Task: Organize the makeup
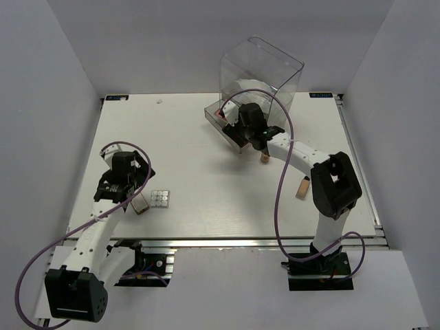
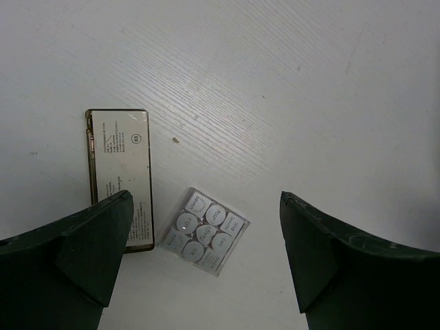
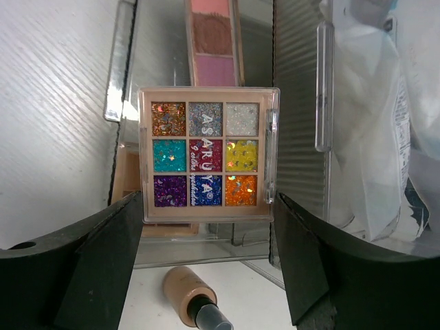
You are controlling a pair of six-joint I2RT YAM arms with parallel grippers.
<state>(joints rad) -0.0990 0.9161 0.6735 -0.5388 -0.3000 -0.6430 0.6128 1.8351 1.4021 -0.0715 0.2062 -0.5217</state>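
Right gripper (image 3: 207, 198) is clamping the glitter palette (image 3: 206, 155) by its side edges over the open drawer (image 3: 295, 82), calling for level lowering before release.

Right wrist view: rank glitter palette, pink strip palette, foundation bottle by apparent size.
1. glitter palette, clearly largest.
2-3. pink strip palette and foundation bottle: both partly cut off, look alike, not ranked.
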